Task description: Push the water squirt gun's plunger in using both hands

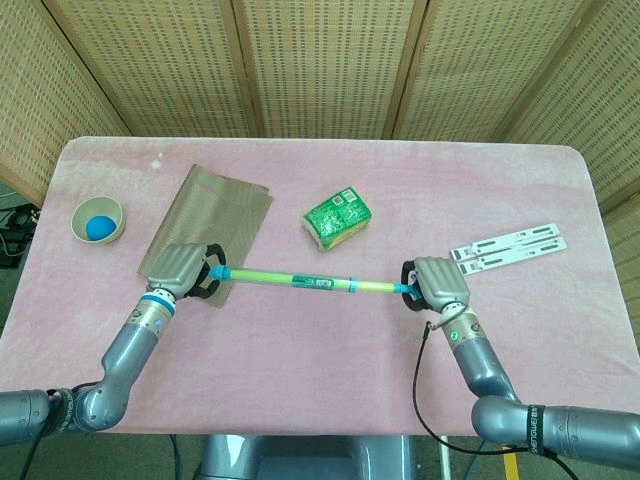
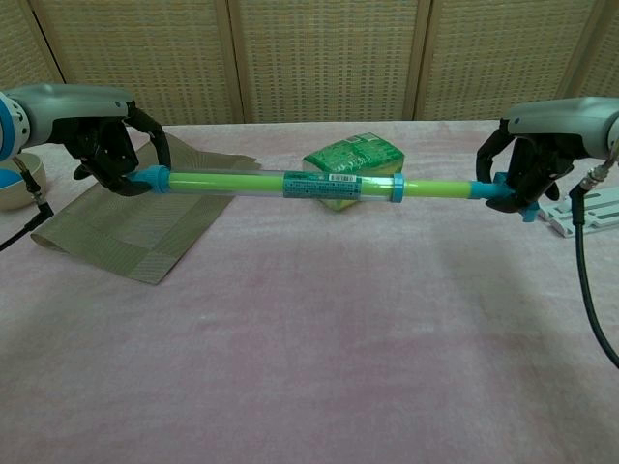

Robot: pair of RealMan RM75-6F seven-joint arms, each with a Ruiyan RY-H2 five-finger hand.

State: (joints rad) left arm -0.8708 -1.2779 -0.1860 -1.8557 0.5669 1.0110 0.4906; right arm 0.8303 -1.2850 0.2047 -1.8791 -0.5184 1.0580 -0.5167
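- Head view: we see the water squirt gun (image 1: 300, 279) held level above the pink, cloth-covered worktop (image 1: 320, 380), running left to right between the two hands.
- The gun is a slim clear tube with a printed label band near its middle, a blue collar, and a bright green plunger (image 1: 375, 286) rod whose bare part shows only as a short length at the right.
- The left hand (image 1: 186, 270) has its fingers wrapped around the blue cap at the tube's left end. Its shell is smooth grey, with dark fingers.
- The right hand (image 1: 435, 284) is clenched on the blue handle at the plunger's outer end.
- Around the gun: a tan woven mat (image 1: 212, 232) lies flat under and behind the left hand; a cream bowl (image 1: 97, 219) holding a blue ball (image 1: 97, 227) sits well apart at the far left.
- A green packet (image 1: 338, 217) lies behind the gun's middle, apart from it; a flat white plastic strip (image 1: 508, 246) lies behind the right hand.
- Chest view: we see the gun (image 2: 319, 185) clear of the worktop (image 2: 309, 367), crossing in front of the green packet (image 2: 350, 159) and hiding part of it.
- The green rod fills most of the clear tube; the blue collar sits right of the label.
- The left hand (image 2: 111, 145) grips the left cap; the right hand (image 2: 532, 164) grips the plunger (image 2: 435, 189) handle.
- The mat (image 2: 135, 217) shows a fine ribbed weave. The bowl (image 2: 21, 179) is cut by the left edge and the white strip (image 2: 585, 208) is partly hidden behind the right hand.
- A black cable (image 2: 590, 280) hangs from the right wrist.
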